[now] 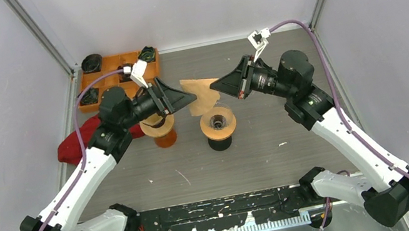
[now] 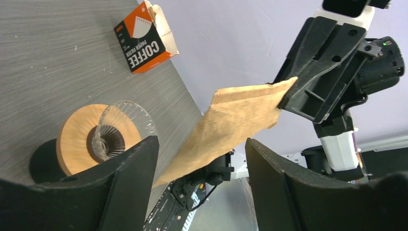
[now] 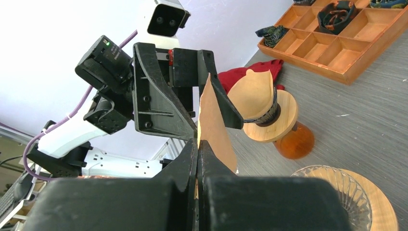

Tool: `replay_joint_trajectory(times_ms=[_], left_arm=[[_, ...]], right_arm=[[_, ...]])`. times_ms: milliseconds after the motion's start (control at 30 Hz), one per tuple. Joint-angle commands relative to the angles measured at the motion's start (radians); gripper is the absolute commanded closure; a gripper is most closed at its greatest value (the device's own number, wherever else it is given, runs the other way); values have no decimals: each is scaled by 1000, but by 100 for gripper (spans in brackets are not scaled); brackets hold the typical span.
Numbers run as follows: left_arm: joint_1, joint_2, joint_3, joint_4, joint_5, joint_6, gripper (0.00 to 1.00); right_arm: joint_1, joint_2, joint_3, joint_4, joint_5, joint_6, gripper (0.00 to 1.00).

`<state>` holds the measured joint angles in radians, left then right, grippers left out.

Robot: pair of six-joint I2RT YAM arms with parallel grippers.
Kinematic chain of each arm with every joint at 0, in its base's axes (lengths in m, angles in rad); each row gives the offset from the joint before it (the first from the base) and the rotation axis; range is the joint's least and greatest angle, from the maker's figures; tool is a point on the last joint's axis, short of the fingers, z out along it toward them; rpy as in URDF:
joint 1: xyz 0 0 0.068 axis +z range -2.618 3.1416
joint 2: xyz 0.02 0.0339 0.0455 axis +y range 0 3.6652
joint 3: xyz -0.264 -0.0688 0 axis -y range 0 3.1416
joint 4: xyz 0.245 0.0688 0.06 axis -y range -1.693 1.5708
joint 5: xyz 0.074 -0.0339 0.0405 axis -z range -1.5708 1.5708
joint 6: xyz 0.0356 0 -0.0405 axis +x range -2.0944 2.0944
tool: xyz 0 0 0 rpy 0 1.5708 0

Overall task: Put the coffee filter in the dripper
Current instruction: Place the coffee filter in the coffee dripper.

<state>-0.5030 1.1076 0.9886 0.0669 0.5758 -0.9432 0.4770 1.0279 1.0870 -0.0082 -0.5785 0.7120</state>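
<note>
Since the paper filter (image 1: 199, 94) is thin, light and floppy, I'd judge it easy to crease or tear, so a gentle pinch along its seamed edge seems wisest. It hangs in the air close by the glass dripper (image 1: 218, 122), one corner nipped tight in the right gripper (image 1: 214, 85). The left gripper (image 1: 192, 97) has its jaws apart, one on either side of the paper.

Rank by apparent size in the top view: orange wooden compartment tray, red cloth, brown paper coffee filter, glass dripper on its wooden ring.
1. orange wooden compartment tray
2. red cloth, though partly hidden
3. brown paper coffee filter and glass dripper on its wooden ring look alike; the filter is held up nearer the camera, so unranked.
</note>
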Motion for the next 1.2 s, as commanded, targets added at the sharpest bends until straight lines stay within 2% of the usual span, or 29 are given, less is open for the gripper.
replay_joint_trajectory(times_ms=[0,233,733,867,1033,1167], left_arm=[[-3,-36,-7,125,54,-41,35],[-3,-67,-29,139,53,-56,50],[-3,-117,-55,116,35,-76,66],[-3,-126,-57,88,13,-84,76],[-3,-143,-71,78,-29,-113,89],[-3,-158,-86,71,-70,-139,96]], right_arm=[[6,-3,-1,68,-3,12,99],[6,13,-15,68,5,9,99],[6,36,-22,62,15,-4,98],[6,40,-26,64,16,-8,97],[6,41,-38,74,23,-5,92],[5,37,-44,78,38,-5,83]])
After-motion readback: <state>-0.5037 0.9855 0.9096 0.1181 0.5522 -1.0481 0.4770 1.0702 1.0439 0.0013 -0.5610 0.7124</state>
